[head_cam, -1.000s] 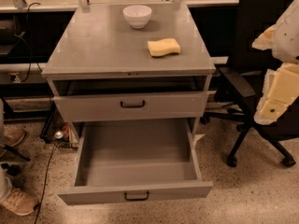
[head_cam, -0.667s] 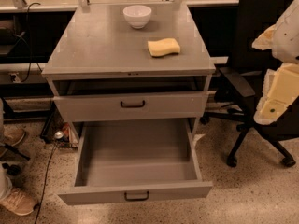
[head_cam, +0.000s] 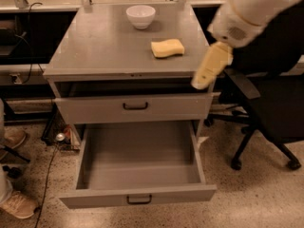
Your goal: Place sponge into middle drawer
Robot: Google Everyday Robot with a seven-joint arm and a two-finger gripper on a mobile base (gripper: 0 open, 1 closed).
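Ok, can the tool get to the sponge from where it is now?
Probably yes. The tool hangs off the right front corner of the cabinet top, just right of the sponge. Nothing stands between them, and the bowl sits farther back.

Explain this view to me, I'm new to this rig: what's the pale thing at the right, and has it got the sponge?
One camera looks down at a grey cabinet from its front. The white shape at upper right is the robot's arm; its yellowish gripper hangs beside the cabinet's right front corner. The sponge lies on the cabinet's top, apart from the gripper, so it is not held. A white bowl stands behind it. The middle drawer is pulled out and empty. An office chair stands at the right.
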